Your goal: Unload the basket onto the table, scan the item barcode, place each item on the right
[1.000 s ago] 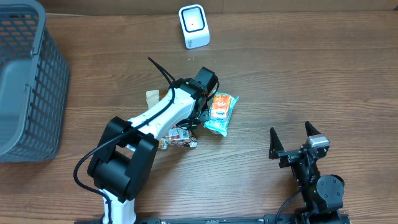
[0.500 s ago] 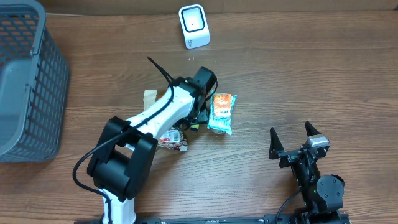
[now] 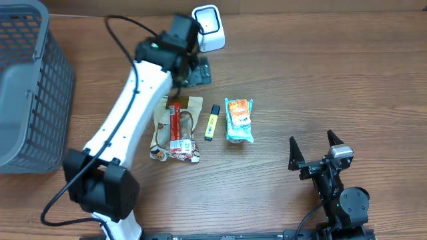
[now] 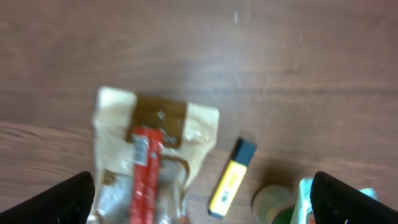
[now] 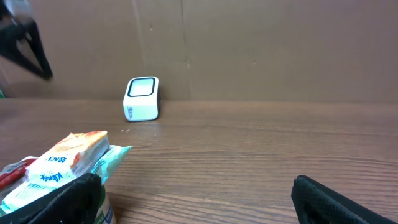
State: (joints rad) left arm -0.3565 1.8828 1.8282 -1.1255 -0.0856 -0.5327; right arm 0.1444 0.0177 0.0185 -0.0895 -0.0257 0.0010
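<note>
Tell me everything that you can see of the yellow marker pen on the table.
The yellow marker pen is short and looks plastic: a yellow body with a dark cap on the end toward the scanner. It lies flat on the wooden table, slightly slanted, between the brown snack pouch and the teal-orange packet, seemingly touching neither.

White-shelled left arm with black joints, black cable; all-black right arm

Wooden table: basket, scanner, snack bag, highlighter, packet (orange-teal).
</note>
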